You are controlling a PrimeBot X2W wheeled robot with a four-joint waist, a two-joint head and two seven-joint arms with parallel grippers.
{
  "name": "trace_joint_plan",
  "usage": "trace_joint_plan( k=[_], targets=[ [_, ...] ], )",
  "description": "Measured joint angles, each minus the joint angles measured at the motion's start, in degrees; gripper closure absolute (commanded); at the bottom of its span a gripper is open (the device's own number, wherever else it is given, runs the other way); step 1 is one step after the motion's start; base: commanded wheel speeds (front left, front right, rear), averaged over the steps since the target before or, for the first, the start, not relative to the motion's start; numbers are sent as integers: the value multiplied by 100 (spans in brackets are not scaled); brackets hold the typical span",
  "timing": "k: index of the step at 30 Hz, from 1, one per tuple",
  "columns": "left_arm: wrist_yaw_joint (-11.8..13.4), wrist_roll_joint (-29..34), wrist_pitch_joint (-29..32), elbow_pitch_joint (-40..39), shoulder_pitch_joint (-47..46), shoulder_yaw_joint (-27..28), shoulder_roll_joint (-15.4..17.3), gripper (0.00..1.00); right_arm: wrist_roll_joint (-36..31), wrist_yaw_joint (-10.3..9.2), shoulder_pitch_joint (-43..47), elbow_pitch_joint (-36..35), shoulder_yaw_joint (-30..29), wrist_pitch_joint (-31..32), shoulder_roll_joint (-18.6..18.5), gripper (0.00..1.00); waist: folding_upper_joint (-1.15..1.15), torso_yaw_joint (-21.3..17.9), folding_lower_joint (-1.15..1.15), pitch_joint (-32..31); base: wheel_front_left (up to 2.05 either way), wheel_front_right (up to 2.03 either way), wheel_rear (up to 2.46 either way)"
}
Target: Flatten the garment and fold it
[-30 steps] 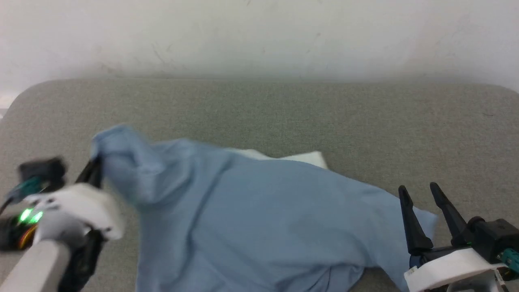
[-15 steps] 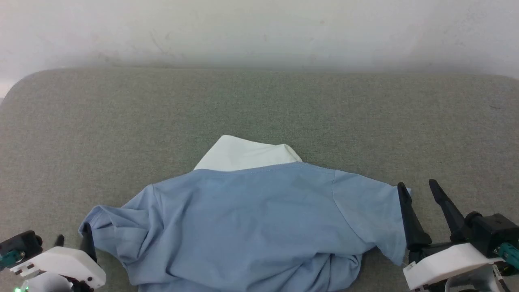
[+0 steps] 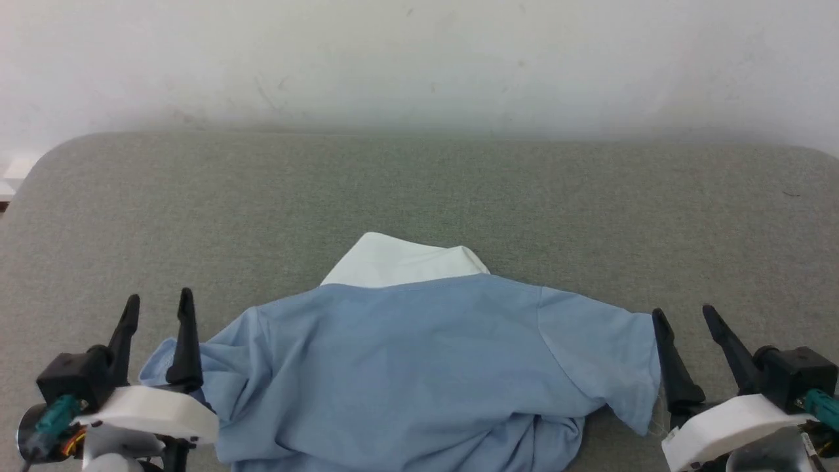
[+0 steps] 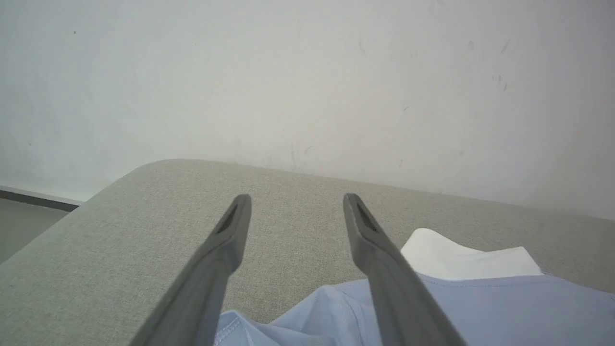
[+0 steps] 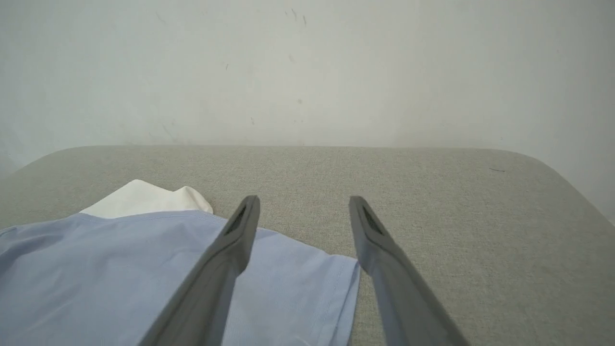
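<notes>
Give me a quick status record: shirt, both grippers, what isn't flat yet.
garment: light blue shirt, unfolded, on grey padded surface
collar: white, at far side
left-side sleeve: crumpled
right-side sleeve: spread flat
near hem: bunched
left gripper: open, empty, beside crumpled sleeve
right gripper: open, empty, beside flat sleeve

grey table [image 3: 419, 190] — far half lay bare from left edge to right; open passage across its whole width
wall [image 3: 419, 59] — stood directly behind the table's far edge and closed that side
garment [image 3: 419, 354] — covered the near middle; lay low, rumpled folds rose at its near left and near right
left gripper [image 3: 160, 296] — fingers apart, over the garment's left edge; bare table lay to its left and farther off
right gripper [image 3: 682, 311] — fingers apart, just beside the right sleeve; bare table lay to its right and farther off
</notes>
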Motion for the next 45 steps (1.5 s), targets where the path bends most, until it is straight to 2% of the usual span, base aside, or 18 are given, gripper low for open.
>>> trace_joint_plan(
  k=[5,11,14,22,26,27,28,29,30,35,38,42,45],
  targets=[
    [-70,471,-1,-444,277,9,-200,0,27,0,-40,523,-266,573,4,0,0,84,0,-14,0,0,0],
    [-207,667,-5,-581,357,-21,-421,0,155,-1,-704,1596,-649,1829,-18,0,0,216,1,92,0,0,0],
    [-271,710,-5,-580,346,-22,-504,0,178,-1,-1244,2085,-602,2436,-116,0,0,283,0,184,0,0,0],
    [-445,810,-5,-559,149,-3,-727,0,271,0,-2286,3229,-587,3289,-432,0,0,491,1,457,0,0,0],
    [-522,858,-5,-501,142,38,-799,0,458,-10,-2608,3560,-425,3825,-572,0,0,583,0,550,0,0,0],
    [-528,864,-5,-486,142,52,-812,0,537,-20,-2642,3578,-372,3958,-615,16,0,601,0,561,0,0,0],
    [-538,878,-5,-478,142,73,-823,0,624,-26,-2663,3583,-328,4078,-653,60,0,612,0,569,0,0,0],
    [-557,895,-5,-464,142,97,-826,0,716,-31,-2681,3579,-285,4169,-682,89,0,615,0,573,0,0,0],
    [-565,912,-5,-448,142,131,-826,0,778,-41,-2685,3566,-237,4220,-705,100,0,610,0,571,0,0,0],
    [-673,912,-4,-250,141,174,-810,0,1034,-41,-2620,3461,36,4245,-725,100,0,548,1,498,0,0,0],
    [-733,768,159,-131,81,235,-746,0,1054,-33,-2454,3255,14,3845,-772,100,0,503,1,421,0,0,0],
    [-859,501,749,29,-220,359,-478,0,989,-15,-2245,2811,-214,3502,-826,100,0,443,1,332,0,0,0],
    [-1027,211,1491,302,-526,398,-202,0,939,-1,-2140,2402,-301,3476,-838,100,0,366,1,313,0,0,0]
  ],
)
